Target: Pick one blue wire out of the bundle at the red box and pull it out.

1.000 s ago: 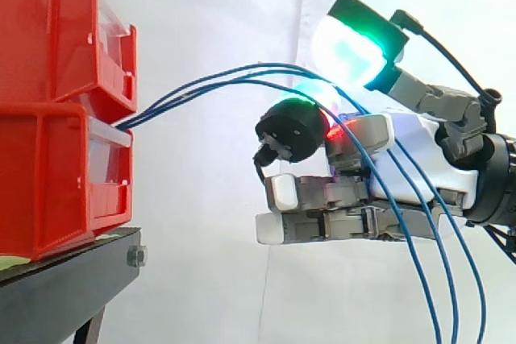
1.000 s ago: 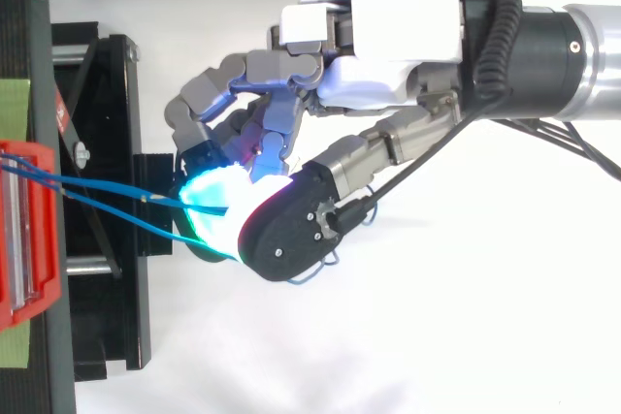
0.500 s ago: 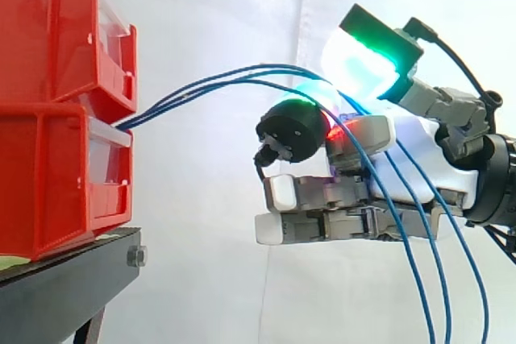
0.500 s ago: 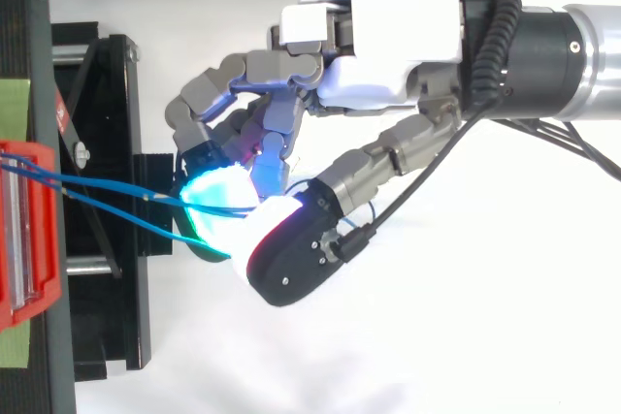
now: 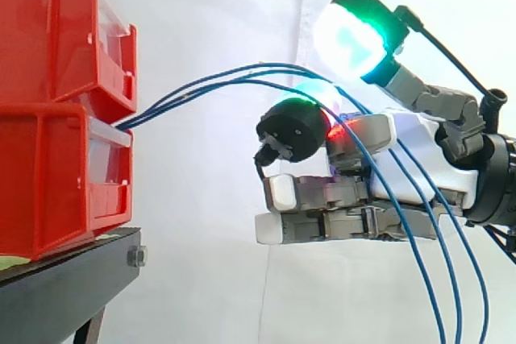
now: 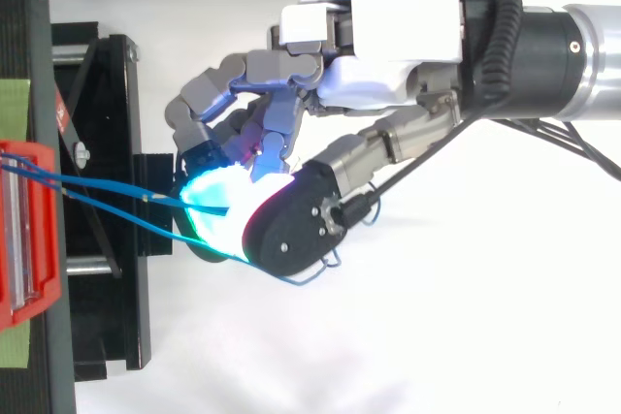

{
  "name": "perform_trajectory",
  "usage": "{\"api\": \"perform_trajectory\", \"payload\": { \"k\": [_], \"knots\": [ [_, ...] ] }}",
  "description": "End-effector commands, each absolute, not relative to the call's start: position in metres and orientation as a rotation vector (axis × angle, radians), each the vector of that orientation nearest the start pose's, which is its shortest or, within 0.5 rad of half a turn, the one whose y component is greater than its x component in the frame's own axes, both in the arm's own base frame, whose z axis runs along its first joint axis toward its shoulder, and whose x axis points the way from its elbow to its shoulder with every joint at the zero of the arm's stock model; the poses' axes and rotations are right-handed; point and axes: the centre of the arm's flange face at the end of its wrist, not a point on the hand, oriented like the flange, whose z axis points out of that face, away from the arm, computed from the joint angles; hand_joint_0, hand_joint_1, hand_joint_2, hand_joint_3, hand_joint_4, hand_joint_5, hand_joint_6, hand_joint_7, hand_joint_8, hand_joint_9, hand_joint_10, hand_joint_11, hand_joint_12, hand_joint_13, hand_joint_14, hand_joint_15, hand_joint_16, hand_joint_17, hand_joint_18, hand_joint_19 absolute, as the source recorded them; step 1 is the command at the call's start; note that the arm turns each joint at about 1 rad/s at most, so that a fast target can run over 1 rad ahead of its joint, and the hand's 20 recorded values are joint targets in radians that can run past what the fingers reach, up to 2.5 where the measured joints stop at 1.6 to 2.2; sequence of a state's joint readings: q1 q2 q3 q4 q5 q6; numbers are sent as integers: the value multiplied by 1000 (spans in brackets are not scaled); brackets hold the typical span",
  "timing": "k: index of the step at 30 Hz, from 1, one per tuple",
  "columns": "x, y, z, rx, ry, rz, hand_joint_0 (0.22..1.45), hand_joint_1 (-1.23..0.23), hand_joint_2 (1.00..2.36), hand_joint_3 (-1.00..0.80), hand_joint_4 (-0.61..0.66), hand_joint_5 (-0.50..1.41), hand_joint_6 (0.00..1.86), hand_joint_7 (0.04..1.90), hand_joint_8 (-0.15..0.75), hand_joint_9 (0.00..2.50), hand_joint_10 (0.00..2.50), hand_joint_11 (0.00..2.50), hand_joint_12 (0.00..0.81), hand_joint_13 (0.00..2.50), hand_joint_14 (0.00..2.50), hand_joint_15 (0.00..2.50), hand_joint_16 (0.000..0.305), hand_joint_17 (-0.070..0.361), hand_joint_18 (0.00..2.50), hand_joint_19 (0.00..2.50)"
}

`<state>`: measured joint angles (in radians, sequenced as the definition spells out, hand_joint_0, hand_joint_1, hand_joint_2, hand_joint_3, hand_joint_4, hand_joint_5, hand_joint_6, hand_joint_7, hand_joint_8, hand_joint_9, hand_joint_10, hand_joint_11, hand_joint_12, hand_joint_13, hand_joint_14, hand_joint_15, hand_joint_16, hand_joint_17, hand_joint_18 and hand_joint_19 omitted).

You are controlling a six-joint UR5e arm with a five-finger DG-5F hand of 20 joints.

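Blue wires (image 5: 193,89) leave the red box (image 5: 48,167) and run lengthwise toward 3 o'clock, passing over the hand (image 6: 388,36), which faces them from there, then drooping toward 5. Whether it grips one cannot be told.

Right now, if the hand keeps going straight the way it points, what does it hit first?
Most likely the front of the lower red bin: the hand points level at it across an open gap. The blue wires run just above that line. Sideways alignment is less sure.
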<state>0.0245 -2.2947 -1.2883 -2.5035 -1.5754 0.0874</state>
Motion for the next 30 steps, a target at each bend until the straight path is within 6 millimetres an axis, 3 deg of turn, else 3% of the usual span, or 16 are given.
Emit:
{"api": "perform_trajectory", "payload": {
  "k": [1, 11, 25, 30],
  "knots": [
    [756, -114, 235, 1109, 1047, 1388, 588, -565, 1010, -392, 172, -67, 776, 1349, 223, 1276, 31, 893, 364, 660, 20, 505, 56, 126, 375, 471],
    [756, -114, 235, 1109, 1047, 1388, 575, -816, 1019, -217, 135, -57, 790, 1380, 225, 1312, 35, 928, 355, 698, 21, 531, 55, 123, 409, 458],
    [756, -114, 235, 1109, 1047, 1388, 588, -897, 1019, -231, 130, -90, 816, 1337, 219, 1186, 32, 912, 363, 623, 22, 515, 56, 125, 365, 423],
    [756, -114, 235, 1109, 1047, 1388, 579, -899, 1023, -154, 104, -105, 839, 1336, 224, 1145, 31, 896, 362, 582, 20, 492, 57, 128, 352, 421]
  ]
}}
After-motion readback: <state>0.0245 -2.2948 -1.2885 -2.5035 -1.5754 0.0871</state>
